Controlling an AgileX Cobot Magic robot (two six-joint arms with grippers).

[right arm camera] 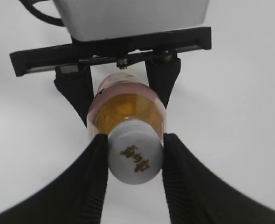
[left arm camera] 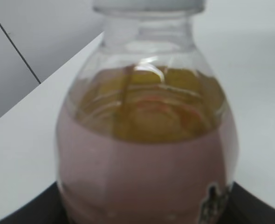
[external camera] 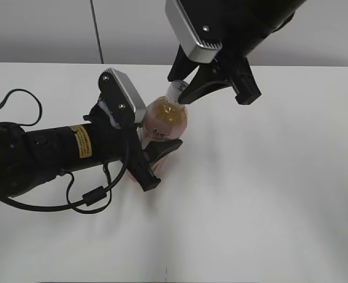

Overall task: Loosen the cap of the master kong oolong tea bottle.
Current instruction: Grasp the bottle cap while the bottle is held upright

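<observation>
The master kong oolong tea bottle point(external camera: 167, 121) is held tilted above the white table, amber tea above a pink label. My left gripper point(external camera: 156, 159) is shut on the bottle's body low down; the left wrist view shows the bottle point(left arm camera: 147, 154) filling the frame between the dark jaws. The white cap point(right arm camera: 135, 157) with a dark logo sits on the bottle neck. My right gripper point(right arm camera: 135, 156) comes from above and is shut on the cap, one finger pressed on each side. In the exterior view the cap point(external camera: 175, 91) shows partly between the right gripper's fingers point(external camera: 183, 88).
The white table point(external camera: 268, 194) spreads around the bottle. A grey wall with a vertical seam point(external camera: 97, 29) stands behind the table. A black cable point(external camera: 20, 100) loops at the left beside the left arm.
</observation>
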